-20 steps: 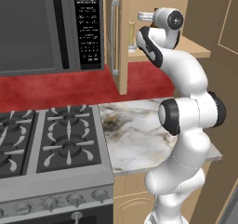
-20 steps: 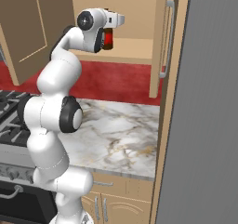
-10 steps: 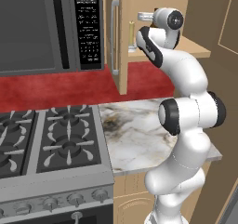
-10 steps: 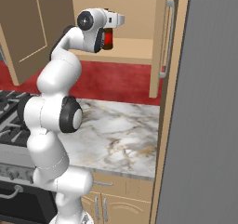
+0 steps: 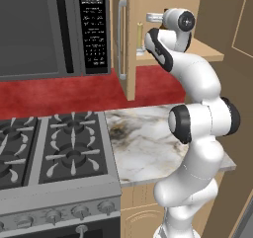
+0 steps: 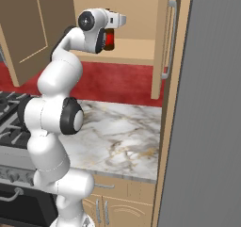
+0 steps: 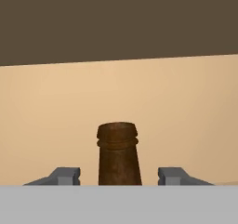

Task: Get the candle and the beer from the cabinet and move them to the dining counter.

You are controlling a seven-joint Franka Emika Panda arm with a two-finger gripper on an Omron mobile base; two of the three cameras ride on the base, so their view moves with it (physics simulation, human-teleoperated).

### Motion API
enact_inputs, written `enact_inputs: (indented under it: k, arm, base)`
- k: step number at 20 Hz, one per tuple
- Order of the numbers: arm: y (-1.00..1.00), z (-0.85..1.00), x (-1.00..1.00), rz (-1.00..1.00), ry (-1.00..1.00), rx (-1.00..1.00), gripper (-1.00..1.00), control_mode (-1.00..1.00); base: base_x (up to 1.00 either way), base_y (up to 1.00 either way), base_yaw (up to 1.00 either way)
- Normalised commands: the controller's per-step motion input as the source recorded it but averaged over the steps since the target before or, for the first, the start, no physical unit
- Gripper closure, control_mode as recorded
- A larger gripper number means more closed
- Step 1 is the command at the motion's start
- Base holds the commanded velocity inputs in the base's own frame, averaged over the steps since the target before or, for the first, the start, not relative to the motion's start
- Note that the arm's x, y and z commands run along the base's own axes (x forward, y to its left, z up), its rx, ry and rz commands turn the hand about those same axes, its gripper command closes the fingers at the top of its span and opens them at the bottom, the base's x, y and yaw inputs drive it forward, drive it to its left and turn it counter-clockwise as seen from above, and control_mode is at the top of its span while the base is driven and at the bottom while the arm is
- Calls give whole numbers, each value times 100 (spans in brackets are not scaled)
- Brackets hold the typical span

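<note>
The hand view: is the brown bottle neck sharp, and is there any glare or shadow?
Hand view: the brown glass bottle neck is slightly soft-edged, without glare; the tan cabinet's top lies in flat dark shade. Right base view: evenly lit, no strong shadows.

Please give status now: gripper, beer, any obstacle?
Gripper astride dark brown glass beer bottle, fingers not touching neck. Bottle upright in tan wooden cabinet. No obstacle seen.
</note>
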Motion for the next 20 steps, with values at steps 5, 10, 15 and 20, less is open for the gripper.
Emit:
enact_inputs:
  k: [5, 10, 15, 20]
  arm:
    - [0, 0, 0, 0, 0, 0, 100, -100]
    - [0, 0, 0, 0, 0, 0, 100, -100]
    - [0, 0, 0, 0, 0, 0, 100, -100]
    - [0, 0, 0, 0, 0, 0, 100, -100]
  base:
    - [0, 0, 0]
    - [0, 0, 0]
    - [0, 0, 0]
    - [0, 0, 0]
